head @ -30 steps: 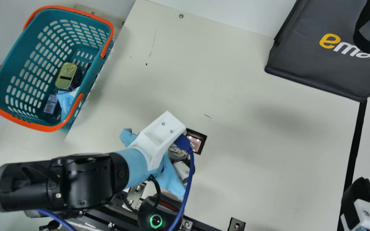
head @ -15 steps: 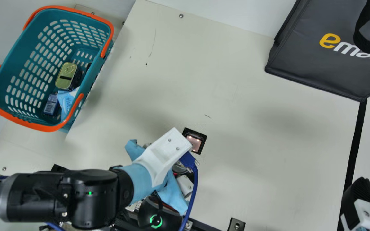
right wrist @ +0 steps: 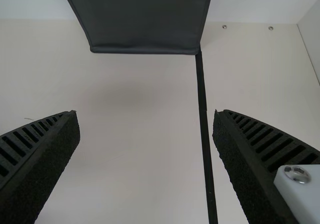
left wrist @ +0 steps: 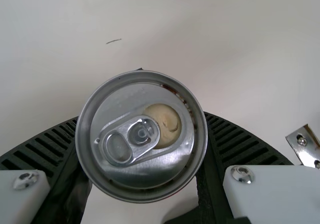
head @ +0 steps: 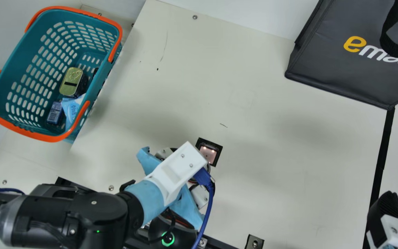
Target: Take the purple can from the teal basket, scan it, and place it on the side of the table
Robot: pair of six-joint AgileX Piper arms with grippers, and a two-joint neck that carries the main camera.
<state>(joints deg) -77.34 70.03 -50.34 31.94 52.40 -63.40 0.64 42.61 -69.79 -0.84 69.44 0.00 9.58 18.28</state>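
My left gripper is at the lower middle of the main view, its mount hiding most of what it holds. In the left wrist view the can shows its silver lid and pull tab, clasped between both fingers of the left gripper; its side colour is hidden. The scanner glows in the table right beside that gripper. The teal basket is at the upper left. My right gripper is at the lower right edge; in the right wrist view the right gripper stands open, nothing between its fingers.
Inside the basket lie a gold-lidded tin, a small dark blue box and a light blue packet. A dark bag stands at the upper right, with a black strip running down from it.
My left arm has moved down the main view and slightly right, uncovering more of the scanner, with the gripper now lower beside it. The right arm and the basket have kept still.
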